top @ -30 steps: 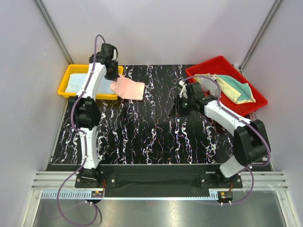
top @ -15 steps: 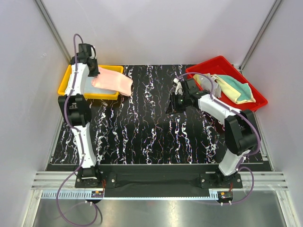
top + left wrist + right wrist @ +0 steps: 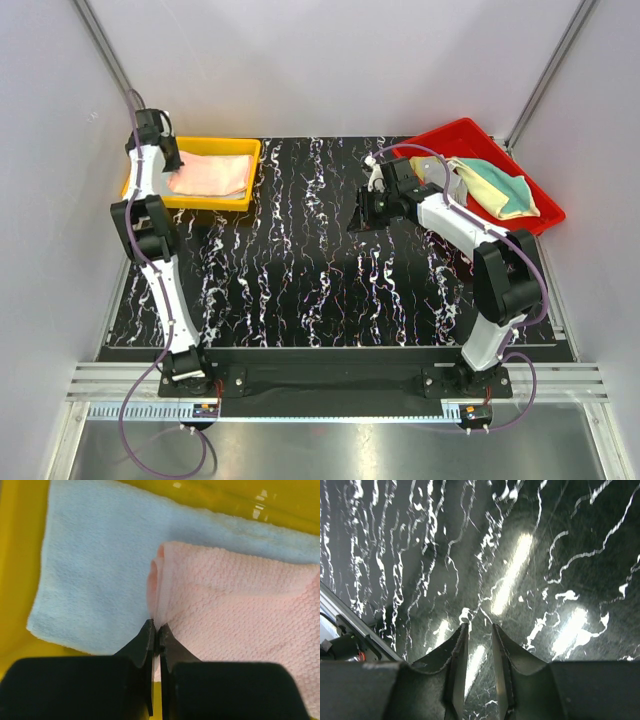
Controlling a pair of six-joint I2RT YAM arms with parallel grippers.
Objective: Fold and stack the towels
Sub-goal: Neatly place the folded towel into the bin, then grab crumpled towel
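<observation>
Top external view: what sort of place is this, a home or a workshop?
Probably a robot test cell in a laboratory, not a home: two white-and-black arms mounted on a silver metal rail, plain white panel walls, and a black, white-veined table top.

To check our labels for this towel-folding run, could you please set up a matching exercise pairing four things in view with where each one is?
Things:
1. folded pink terry towel
2. flat light blue terry towel
3. yellow and teal cloths
4. right gripper

Places:
A. in the red plastic tray
B. bottom layer in the yellow plastic bin
C. over the black marbled tabletop, holding nothing
D. pinched by the left gripper

Pairs: 1-D, 2-B, 3-A, 4-C.
</observation>
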